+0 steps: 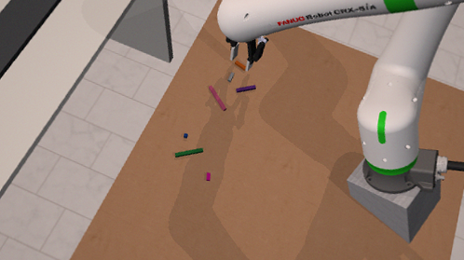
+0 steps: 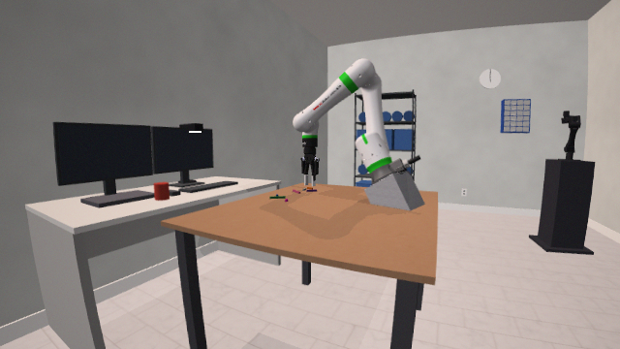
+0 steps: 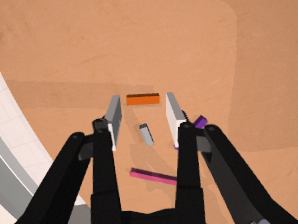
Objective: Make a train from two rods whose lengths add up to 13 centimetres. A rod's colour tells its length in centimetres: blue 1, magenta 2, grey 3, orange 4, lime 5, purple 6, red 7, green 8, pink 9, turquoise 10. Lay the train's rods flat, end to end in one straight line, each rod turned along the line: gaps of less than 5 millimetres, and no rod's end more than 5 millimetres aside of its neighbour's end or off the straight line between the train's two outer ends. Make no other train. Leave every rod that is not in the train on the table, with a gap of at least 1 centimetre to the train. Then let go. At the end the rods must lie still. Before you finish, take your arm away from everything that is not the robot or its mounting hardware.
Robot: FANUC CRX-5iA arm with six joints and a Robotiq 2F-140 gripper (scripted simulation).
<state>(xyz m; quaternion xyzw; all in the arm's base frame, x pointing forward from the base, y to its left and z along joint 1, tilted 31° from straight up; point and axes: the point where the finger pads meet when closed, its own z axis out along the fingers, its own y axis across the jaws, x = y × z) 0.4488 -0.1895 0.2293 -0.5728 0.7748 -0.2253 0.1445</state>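
Top view: high above, tilted down on my brown wooden worktop [image 1: 290, 234] and white desk [image 1: 65, 27], mid-range. Exterior view: room level, well back, facing my white green-banded arm [image 2: 329, 97] side-on. Wrist view: close, looking down past my black fingers. All three share the short orange rod [image 1: 240, 64] [image 3: 143, 99] [image 2: 309, 188].

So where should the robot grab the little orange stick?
Probably at the middle of the orange rod, from straight above. It lies flat on the table, apart from the grey rod, so its two long sides are free. The open, empty gripper already hangs over it; its fingers should close across the narrow width, keeping the rod balanced.
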